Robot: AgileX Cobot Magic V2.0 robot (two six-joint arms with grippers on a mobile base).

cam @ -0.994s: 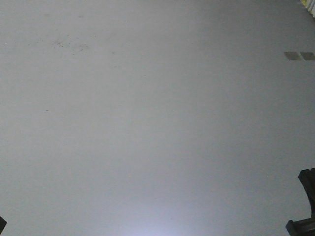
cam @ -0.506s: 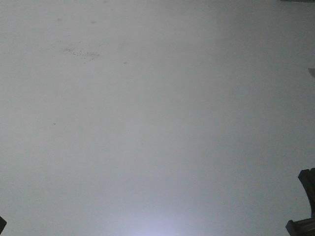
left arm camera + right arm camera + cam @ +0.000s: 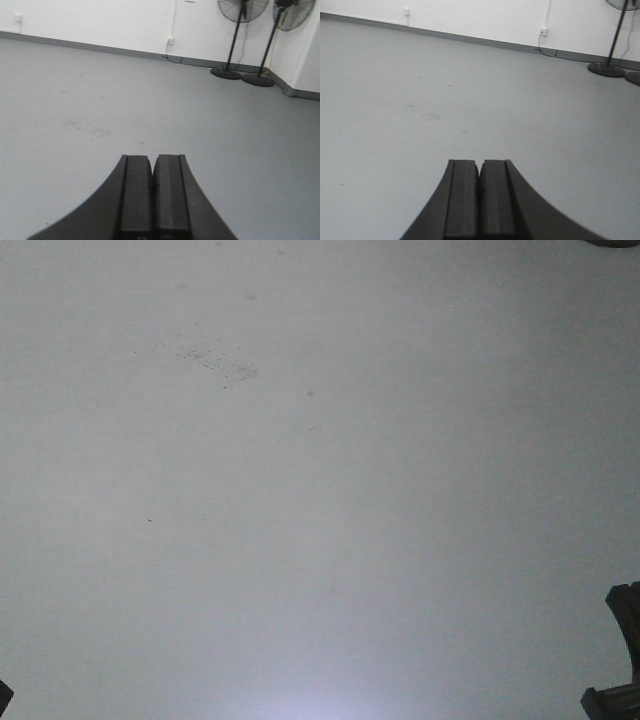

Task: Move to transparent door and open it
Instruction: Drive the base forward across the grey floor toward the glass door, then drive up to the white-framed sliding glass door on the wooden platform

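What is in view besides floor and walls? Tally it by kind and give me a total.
Pedestal fans: 2
Wall sockets: 2
Robot tools, both shut: 2, the left tool and the right tool
Total: 6

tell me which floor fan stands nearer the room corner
The rightmost fan, its base beside the corner skirting; the other fan stands left of it.
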